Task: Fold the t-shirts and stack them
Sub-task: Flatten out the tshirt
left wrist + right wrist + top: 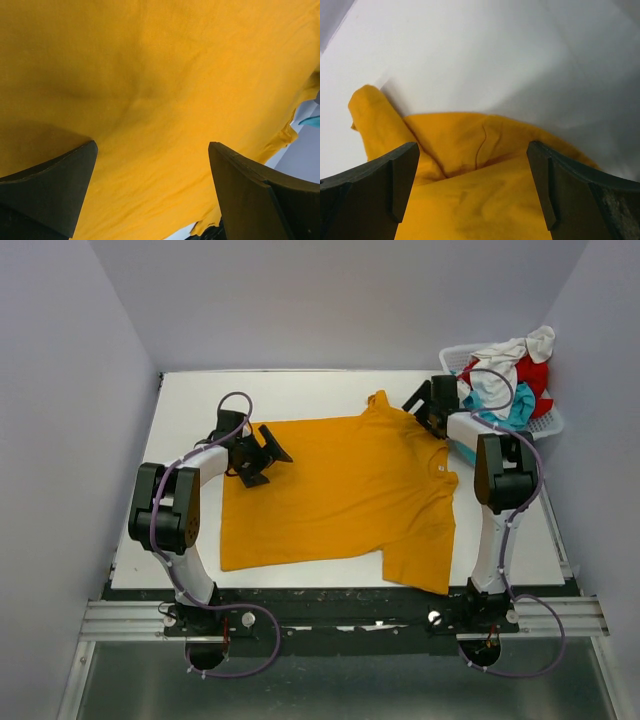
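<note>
left end effector: fingers apart, nothing between, low over the left part of the mustard-orange t-shirt. right end effector: also apart, empty, at the shirt's far right edge. Shirt lies spread on the bench. red t-shirt, turquoise t-shirt and white t-shirt sit heaped in the basket, far right.
</note>
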Robot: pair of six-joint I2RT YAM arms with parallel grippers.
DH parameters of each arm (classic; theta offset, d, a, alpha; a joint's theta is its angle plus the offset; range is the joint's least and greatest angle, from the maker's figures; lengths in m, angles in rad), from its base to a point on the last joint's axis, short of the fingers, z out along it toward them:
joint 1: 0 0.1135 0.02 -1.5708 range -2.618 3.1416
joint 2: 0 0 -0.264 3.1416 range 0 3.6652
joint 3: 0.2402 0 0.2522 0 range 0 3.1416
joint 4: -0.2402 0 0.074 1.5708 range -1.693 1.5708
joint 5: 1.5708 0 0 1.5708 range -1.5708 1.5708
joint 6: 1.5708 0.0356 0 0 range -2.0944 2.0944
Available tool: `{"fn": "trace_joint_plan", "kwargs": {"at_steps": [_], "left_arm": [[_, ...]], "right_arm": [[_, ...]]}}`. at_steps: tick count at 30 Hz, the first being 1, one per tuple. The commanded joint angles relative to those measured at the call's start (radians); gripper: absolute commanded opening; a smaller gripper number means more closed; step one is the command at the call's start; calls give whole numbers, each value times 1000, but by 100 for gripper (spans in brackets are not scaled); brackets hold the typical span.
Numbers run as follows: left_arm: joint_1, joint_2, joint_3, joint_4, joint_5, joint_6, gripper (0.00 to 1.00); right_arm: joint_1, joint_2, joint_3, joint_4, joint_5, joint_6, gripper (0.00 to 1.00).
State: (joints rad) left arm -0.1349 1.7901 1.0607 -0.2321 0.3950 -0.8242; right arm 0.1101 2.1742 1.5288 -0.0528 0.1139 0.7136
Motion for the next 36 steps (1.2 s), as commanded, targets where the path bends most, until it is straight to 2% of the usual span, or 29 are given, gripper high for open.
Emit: {"fn": "trace_joint_plan", "kwargs": {"at_steps": [1, 7, 11, 14, 23, 25, 27, 30, 33, 36], "left_arm": [[4, 21, -40, -71, -2, 1, 99], [3, -5, -57, -78, -2, -4, 99], [3, -15, -58, -69, -5, 2, 99], [2, -14, -44, -76, -6, 12, 99], [3, -38, -27, -96, -28, 39, 99], [2, -34, -28, -99, -26, 43, 99], [3, -35, -25, -105, -25, 43, 99], [3, -44, -15, -122, -35, 50, 99], [3, -52, -25, -118, -38, 53, 99], [3, -52, -25, -119, -33, 55, 99]], "right_arm": [[-23, -9, -74, -203, 158, 48, 100], [-23, -98, -99, -234, 167, 45, 100], [33, -137, -112, -40, -28, -215, 100], [63, -93, -30, -15, -135, -261, 100], [87, 93, 156, 69, -265, -259, 100], [93, 114, 196, 23, -220, -246, 100], [94, 112, 218, -60, -86, -212, 100], [90, 85, 156, -126, 87, -174, 100], [83, 79, 93, -66, -31, -203, 100], [82, 119, 156, -154, -77, -179, 100]]}}
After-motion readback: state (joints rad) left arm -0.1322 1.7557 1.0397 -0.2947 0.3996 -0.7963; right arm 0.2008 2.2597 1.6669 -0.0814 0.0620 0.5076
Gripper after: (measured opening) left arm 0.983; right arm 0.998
